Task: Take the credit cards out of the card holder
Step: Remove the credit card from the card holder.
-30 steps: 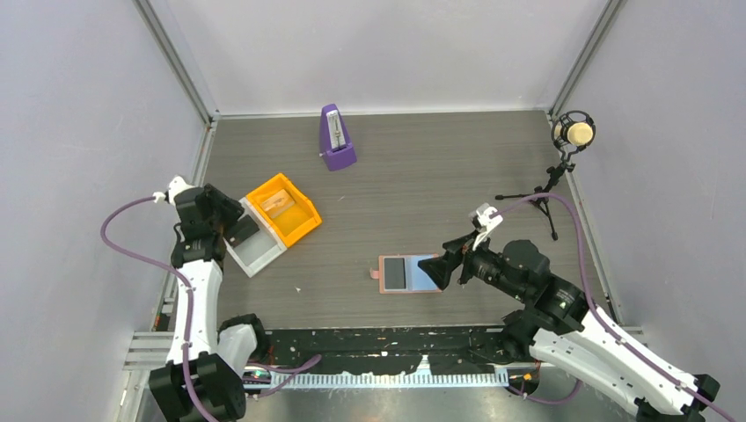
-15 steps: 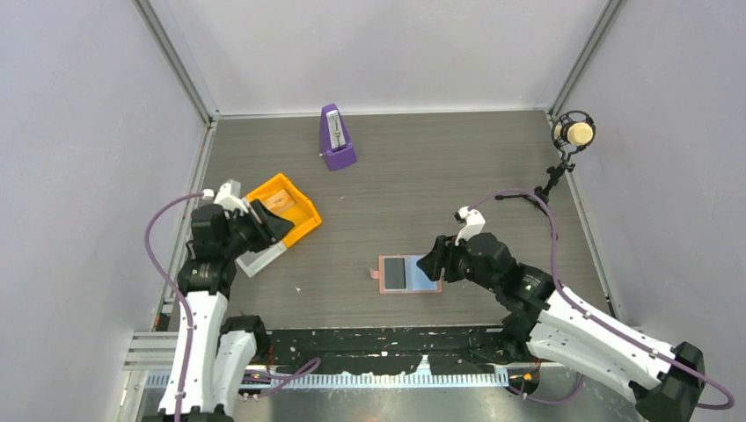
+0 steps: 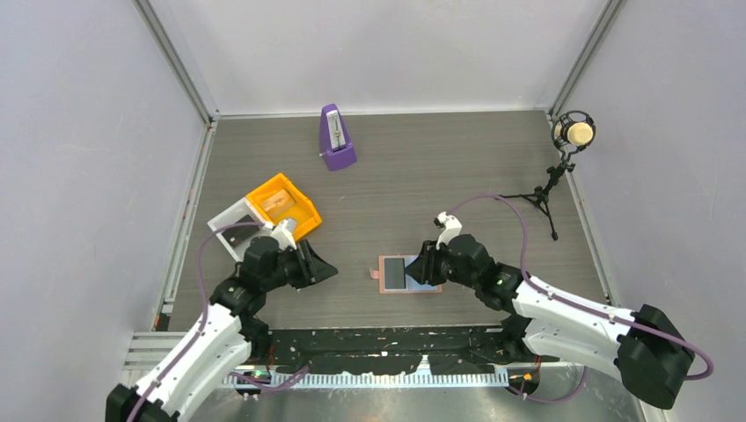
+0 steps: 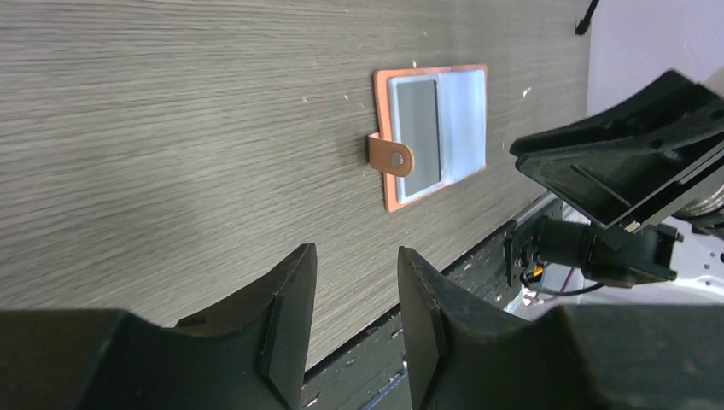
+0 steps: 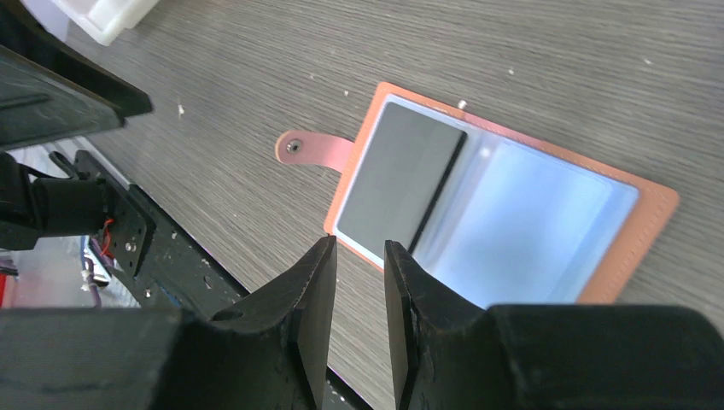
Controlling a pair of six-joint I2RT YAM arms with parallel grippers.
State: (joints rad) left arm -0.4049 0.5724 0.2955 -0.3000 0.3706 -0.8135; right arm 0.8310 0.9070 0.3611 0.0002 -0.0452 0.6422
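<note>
Both arms have swung in toward the flat salmon-tan leather card holder [image 3: 387,283], lying open on the grey wood-grain tabletop [image 3: 422,185] with a dark grey rectangular credit card [image 3: 395,273] on its left half. Over its right part hovers the right gripper [image 3: 422,267], jaws narrowly parted and empty. The left gripper [image 3: 322,269], half open and empty, hangs to its left, apart from it.

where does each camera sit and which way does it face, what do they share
Top external: above and behind the bases, looking down on the table; left arm and right arm show.
Left wrist: on the left arm, looking low across the table at the card holder; own jaws at bottom, right arm's at right.
Right wrist: on the right arm, close above the holder, looking down; own jaws at bottom.
Shared: all three show the open holder with a dark credit card inside.
</note>
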